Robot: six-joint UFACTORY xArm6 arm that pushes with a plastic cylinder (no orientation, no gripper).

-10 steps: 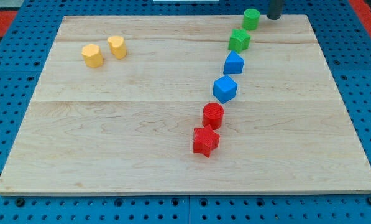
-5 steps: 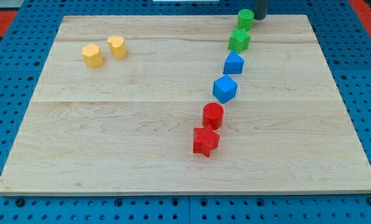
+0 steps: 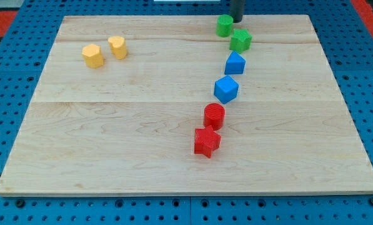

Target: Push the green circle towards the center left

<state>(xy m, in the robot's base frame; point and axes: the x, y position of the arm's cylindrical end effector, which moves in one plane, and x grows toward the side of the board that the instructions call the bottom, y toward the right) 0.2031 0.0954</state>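
Standing at the view's top edge of the bench [image 3: 111,125]: end effector [image 3: 236,7], a plain dark rod with no jaws, so nothing spreading, pressing together or pinching. Resting my tip [image 3: 236,20] against, or just beside, the green circle [image 3: 225,25]; contact not resolving clearly at this size.

Lying immediately to the view's left of my tip and slightly toward the view's bottom: the green circle, hugging the bench's top edge. Lying just beside my tip toward the view's bottom: second green block [image 3: 240,40], seeming barely apart from the circle.

Running further toward the view's bottom from my tip: upper blue block [image 3: 235,63], lower blue block [image 3: 226,89], red cylinder [image 3: 214,116], red star [image 3: 206,142]. Sitting well apart to the view's left: right yellow block [image 3: 117,47] and left yellow block [image 3: 93,55].

Risks, judging from this layout:
- Pushing off-centre on a round block, letting it roll around my tip and slip away.
- Clipping the second green block while turning toward the view's bottom-left, dragging it along.
- Driving straight to the view's left, carrying the circle along the top edge into the yellow blocks, missing centre left.
- Nudging the circle off the top edge
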